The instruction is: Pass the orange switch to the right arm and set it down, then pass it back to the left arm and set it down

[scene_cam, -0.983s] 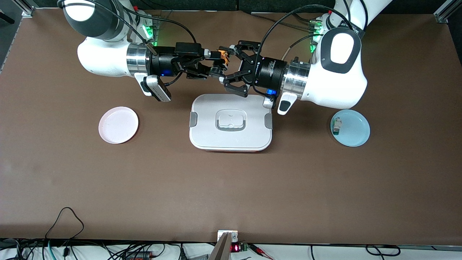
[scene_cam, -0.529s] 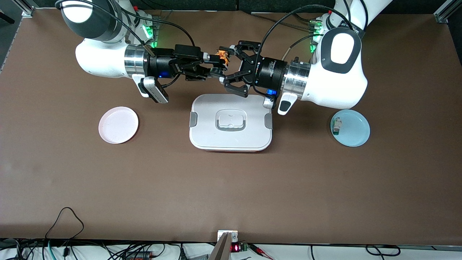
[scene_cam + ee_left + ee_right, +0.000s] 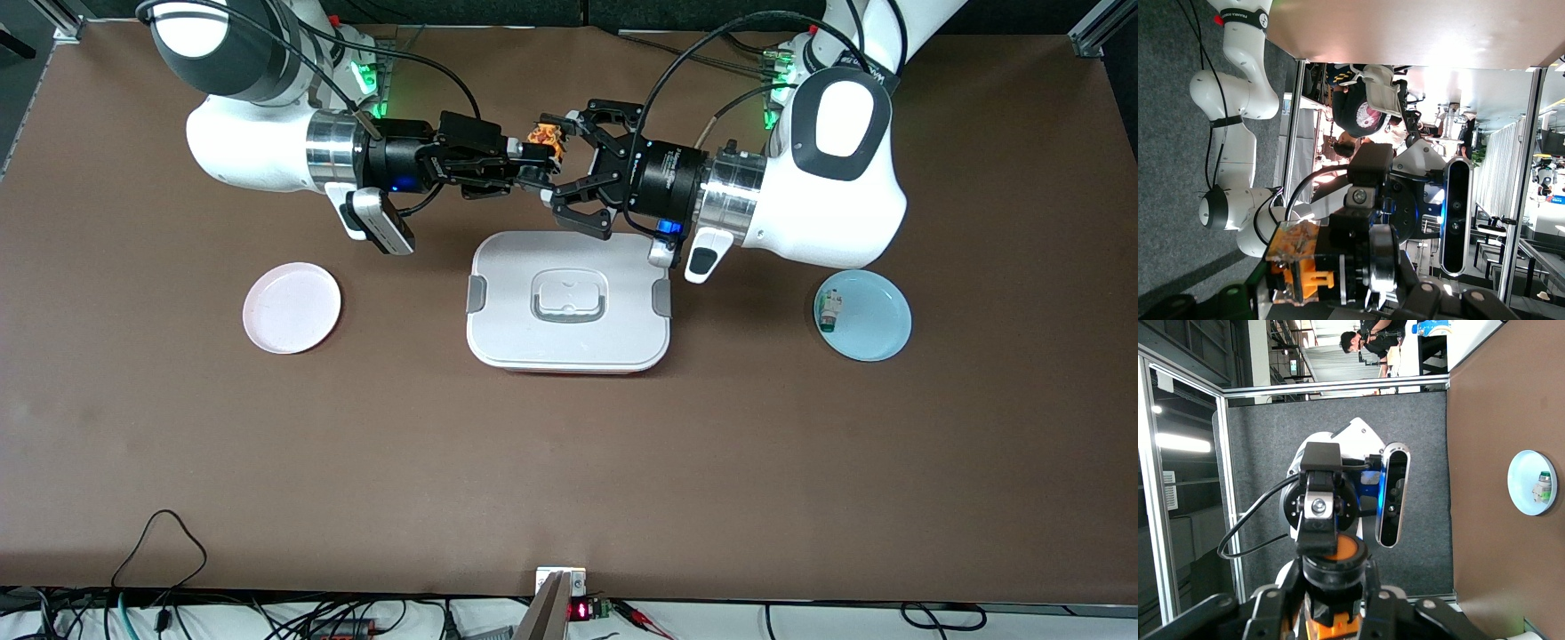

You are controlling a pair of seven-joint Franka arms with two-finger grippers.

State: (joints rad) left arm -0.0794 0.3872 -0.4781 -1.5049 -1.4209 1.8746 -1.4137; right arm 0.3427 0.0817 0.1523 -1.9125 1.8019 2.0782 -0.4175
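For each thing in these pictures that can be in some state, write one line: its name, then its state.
orange switch: off the table, held by the left tool
right tool: closing on the orange switch
left tool: gripping the orange switch
box: lid on, resting on the table
pink plate: empty
blue plate: holds a small white and green item

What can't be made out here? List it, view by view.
- Front view: the orange switch is mostly covered by the fingers of the left gripper and right gripper; who bears it is unclear.
- Front view: the small item on the blue plate is too small to identify.
- Right wrist view: the switch's lower end is cut off by the frame edge.
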